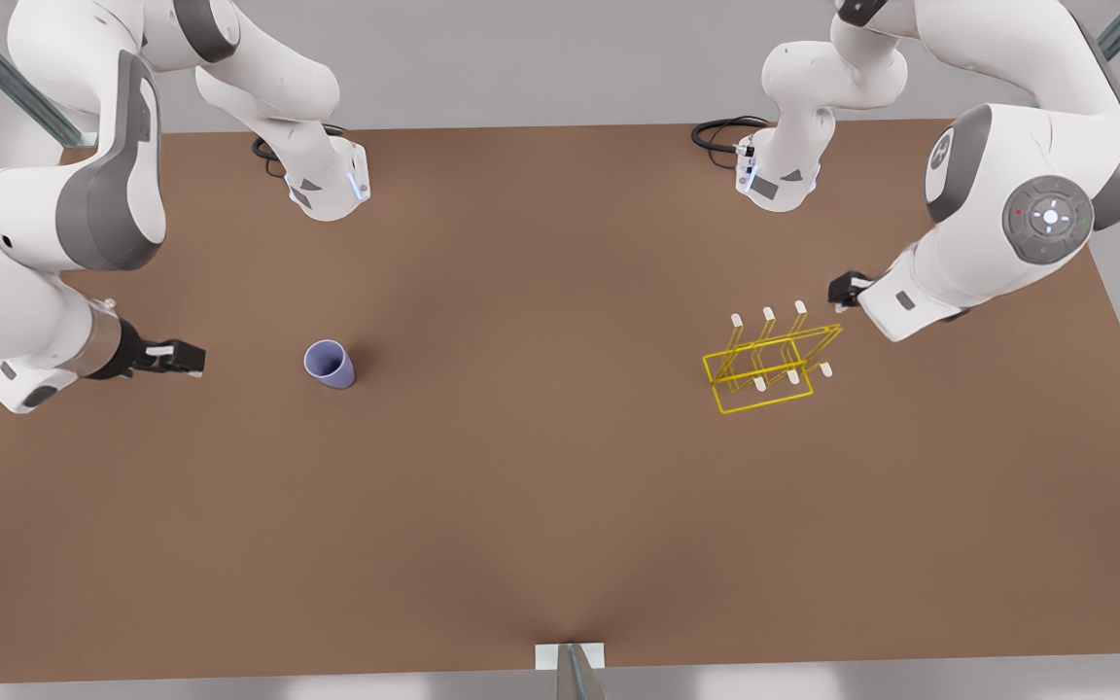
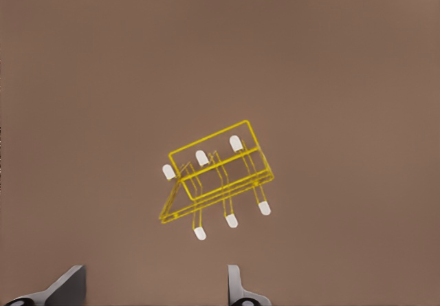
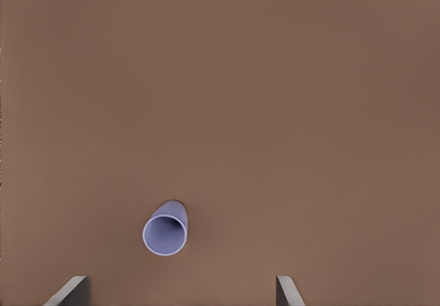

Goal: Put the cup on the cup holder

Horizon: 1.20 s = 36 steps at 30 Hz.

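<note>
The brown table (image 1: 541, 486) spans nearly the whole front view, with an arm at each far corner.

The arm at 9 o'clock in the front view is the right one, since its wrist camera looks down on the cup. The right gripper (image 1: 181, 358) hangs above the table, pointing toward 3 o'clock, with the cup well apart from it in that direction. In the right wrist view its two fingertips (image 3: 69, 291) stand wide apart with nothing between them: it is open and empty.

The arm at 2 o'clock in the front view is the left one; its wrist camera looks down on the rack. The left gripper (image 1: 844, 290) hangs near the rack, just past the rack's 1 o'clock corner. In the left wrist view its fingertips (image 2: 237, 289) are spread with bare table between them: open and empty too.

The rack (image 1: 769, 360) (image 2: 216, 179), a yellow wire frame with slanted prongs and white tips, stands on the table at about 3 o'clock from the table's centre.

The cup (image 1: 330, 365) (image 3: 166, 227), lavender-blue, stands on the table at about 9 o'clock from centre, mouth up, well apart from the rack.
</note>
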{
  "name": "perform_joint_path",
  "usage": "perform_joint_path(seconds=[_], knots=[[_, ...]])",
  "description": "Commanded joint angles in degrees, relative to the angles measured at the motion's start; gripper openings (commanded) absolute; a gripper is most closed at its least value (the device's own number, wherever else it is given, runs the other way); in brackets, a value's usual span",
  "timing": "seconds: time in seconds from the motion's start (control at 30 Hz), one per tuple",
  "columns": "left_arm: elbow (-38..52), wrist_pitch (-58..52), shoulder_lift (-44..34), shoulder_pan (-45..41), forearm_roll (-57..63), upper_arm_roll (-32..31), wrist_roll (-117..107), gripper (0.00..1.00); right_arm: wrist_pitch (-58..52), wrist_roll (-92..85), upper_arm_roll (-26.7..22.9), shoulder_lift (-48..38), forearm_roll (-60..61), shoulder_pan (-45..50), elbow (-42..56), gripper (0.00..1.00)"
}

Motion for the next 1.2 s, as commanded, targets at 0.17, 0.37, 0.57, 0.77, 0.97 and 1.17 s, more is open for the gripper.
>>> perform_joint_path(seconds=[0.17, 0.37, 0.57, 0.77, 0.97, 1.17], knots=[[0.02, 4.86, 0.02, -0.08, 0.58, -0.02, 0.23, 1.00, 1.96, 1.02, 0.02, 3.72, -0.48, 5.55, -0.68, 1.00], [-0.07, 4.60, -0.07, -0.17, 0.58, -0.11, 0.32, 1.00, 8.98, 17.30, 0.20, -1.46, 3.48, 16.01, -18.94, 1.00], [-0.07, 3.99, -0.07, -0.17, 0.58, -0.11, 0.32, 1.00, 47.92, 12.73, 0.46, -14.65, 3.65, 12.67, -54.90, 1.00], [-0.07, 3.46, -0.07, -0.52, 0.58, -0.19, 0.23, 1.00, 67.88, 11.33, 0.46, -15.00, 3.65, 11.27, -66.86, 1.00], [-0.15, 3.11, -0.07, -0.52, 0.58, -0.19, 0.23, 1.00, 70.87, 11.33, 0.46, -15.00, 3.65, 11.18, -68.53, 1.00], [-0.24, 2.23, -0.07, -0.52, 0.58, -0.19, 0.23, 1.00, 70.78, 10.89, 0.46, -15.44, 3.65, 10.74, -69.85, 1.00]])
